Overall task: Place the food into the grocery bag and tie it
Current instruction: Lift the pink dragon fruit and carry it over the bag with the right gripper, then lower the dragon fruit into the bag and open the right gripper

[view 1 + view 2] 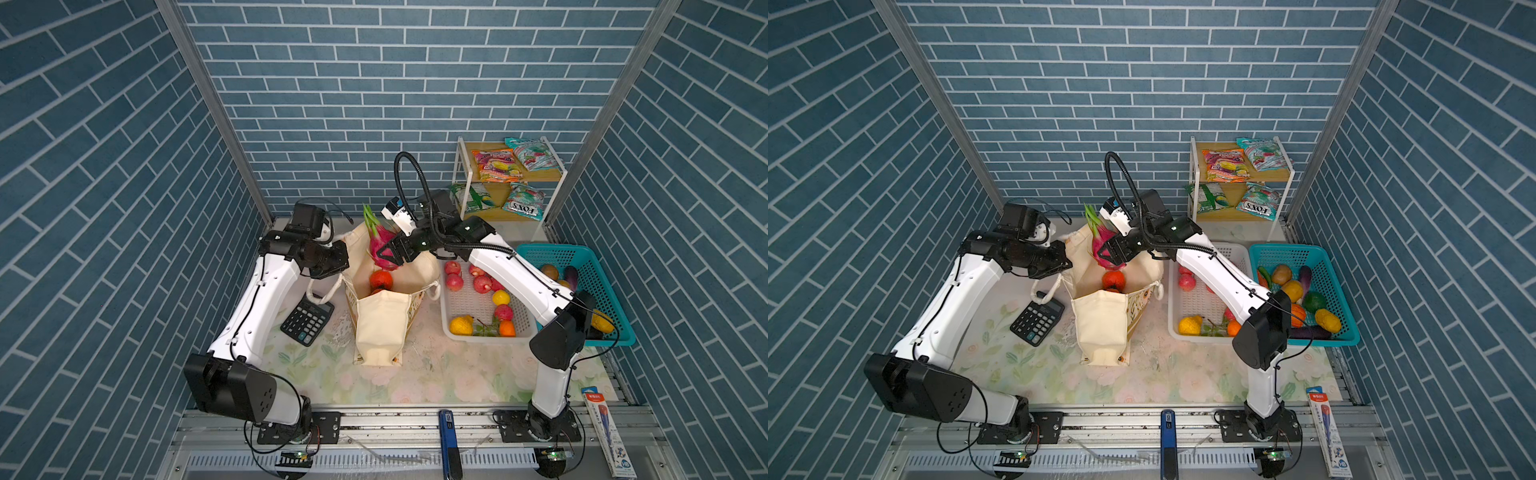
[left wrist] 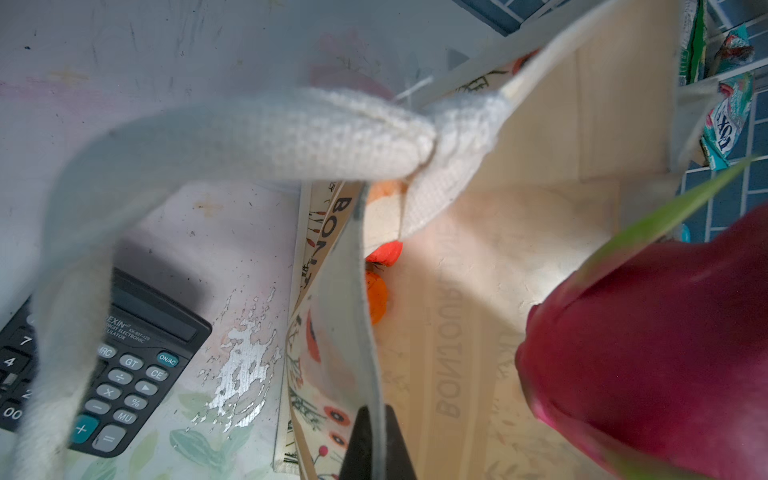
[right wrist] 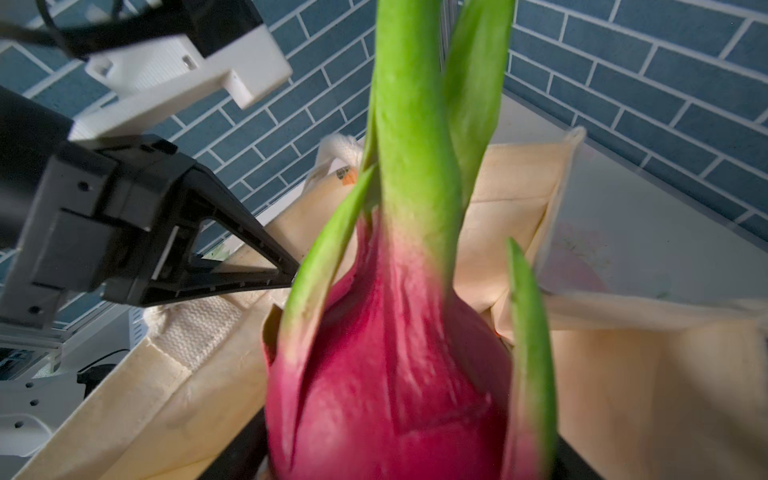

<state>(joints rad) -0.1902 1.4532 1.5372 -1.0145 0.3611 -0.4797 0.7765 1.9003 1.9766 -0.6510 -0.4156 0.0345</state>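
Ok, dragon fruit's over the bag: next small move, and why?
Probably lower the dragon fruit into the bag: the right end effector holds it over the open mouth, while the left end effector pinches the rim open.

bright even light, soft shadows, top views bowed at edges; wrist views blur the near dragon fruit (image 2: 648, 353).

Blurred rope handle (image 2: 199, 141), dragon fruit (image 2: 648, 353) cut off at edge, calculator (image 2: 141, 357) partly hidden

Across the grocery bag (image 1: 382, 324) mouth: dragon fruit (image 1: 380, 243) and right hand (image 1: 389, 256)
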